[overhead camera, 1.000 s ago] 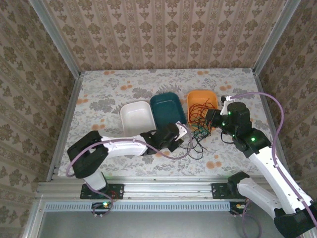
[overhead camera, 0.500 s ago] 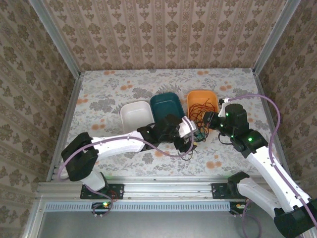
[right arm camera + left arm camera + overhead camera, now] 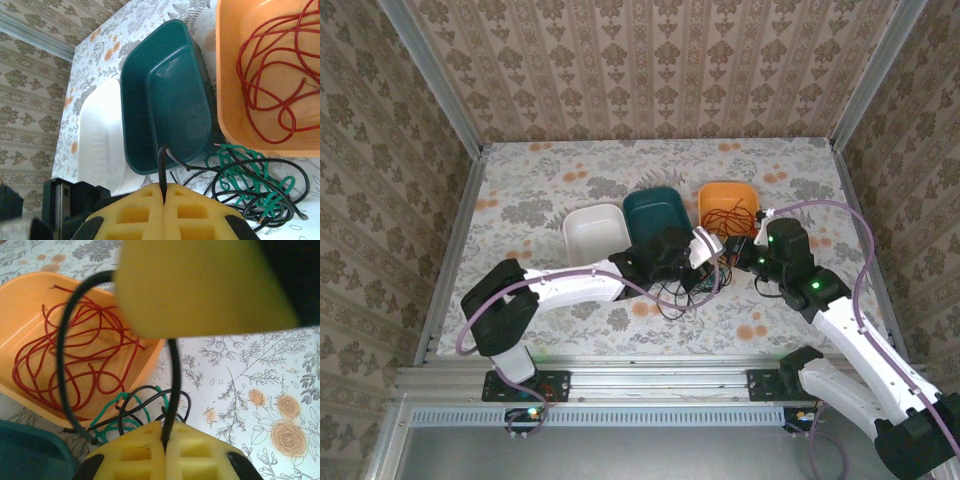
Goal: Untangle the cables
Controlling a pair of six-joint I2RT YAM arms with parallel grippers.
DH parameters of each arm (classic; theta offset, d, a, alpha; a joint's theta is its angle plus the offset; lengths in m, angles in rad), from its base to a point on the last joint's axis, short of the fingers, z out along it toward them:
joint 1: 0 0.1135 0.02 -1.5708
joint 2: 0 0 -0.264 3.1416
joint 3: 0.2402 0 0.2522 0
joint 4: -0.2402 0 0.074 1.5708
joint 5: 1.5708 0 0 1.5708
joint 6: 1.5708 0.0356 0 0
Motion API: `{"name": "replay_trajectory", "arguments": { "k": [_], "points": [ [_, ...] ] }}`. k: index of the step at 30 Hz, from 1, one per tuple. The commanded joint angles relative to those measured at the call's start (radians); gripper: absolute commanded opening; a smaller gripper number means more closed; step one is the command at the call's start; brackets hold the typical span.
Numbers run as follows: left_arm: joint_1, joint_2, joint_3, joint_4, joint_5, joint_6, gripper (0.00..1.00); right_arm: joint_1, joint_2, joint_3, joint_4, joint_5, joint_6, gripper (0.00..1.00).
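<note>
The red cable [image 3: 75, 360] lies coiled in the orange bin [image 3: 20, 305], also seen as the red cable [image 3: 275, 75] in the orange bin [image 3: 231, 105]. A green cable [image 3: 245, 172] and a black cable [image 3: 280, 195] lie tangled on the table just in front of that bin, the same green cable [image 3: 117, 412] showing from the left wrist. My left gripper [image 3: 166, 440] is shut on a black cable [image 3: 172, 385]. My right gripper [image 3: 164, 192] is shut on a black cable strand [image 3: 161, 162]. From above, the left gripper [image 3: 708, 250] and right gripper [image 3: 746, 258] flank the tangle [image 3: 725, 268].
A teal bin [image 3: 658, 215] and a white bin [image 3: 595, 232] stand side by side left of the orange bin [image 3: 728, 203], the teal bin [image 3: 165, 90] close to my right fingers. Patterned walls enclose the flowered table [image 3: 540, 180].
My left gripper opened wide, moved up and right to the tangle and closed on a black cable. The right gripper shifted slightly left and down, still pinching its strand.
</note>
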Motion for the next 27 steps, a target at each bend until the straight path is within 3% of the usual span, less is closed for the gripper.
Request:
{"name": "replay_trajectory", "arguments": {
  "k": [1,4,10,17,23,27],
  "points": [
    [0.046,-0.081,-0.034,0.055,0.034,-0.090,0.00,0.007,0.013,-0.033,-0.072,0.034,-0.024,0.32],
    [0.064,-0.109,-0.068,0.055,0.027,-0.107,0.00,0.007,0.062,-0.048,-0.098,0.035,-0.036,0.47],
    [0.079,-0.136,-0.103,0.037,0.017,-0.123,0.00,0.007,0.147,-0.072,-0.070,0.025,-0.043,0.52],
    [0.079,-0.169,-0.135,0.045,0.011,-0.121,0.00,0.024,0.303,-0.010,-0.058,0.002,-0.088,0.53],
    [0.079,-0.223,-0.175,0.084,0.053,-0.103,0.00,0.064,0.478,0.083,-0.104,0.070,-0.120,0.54],
    [0.080,-0.292,-0.180,0.075,0.066,-0.103,0.00,0.067,0.607,0.130,-0.154,0.122,-0.099,0.39]
  ]
}}
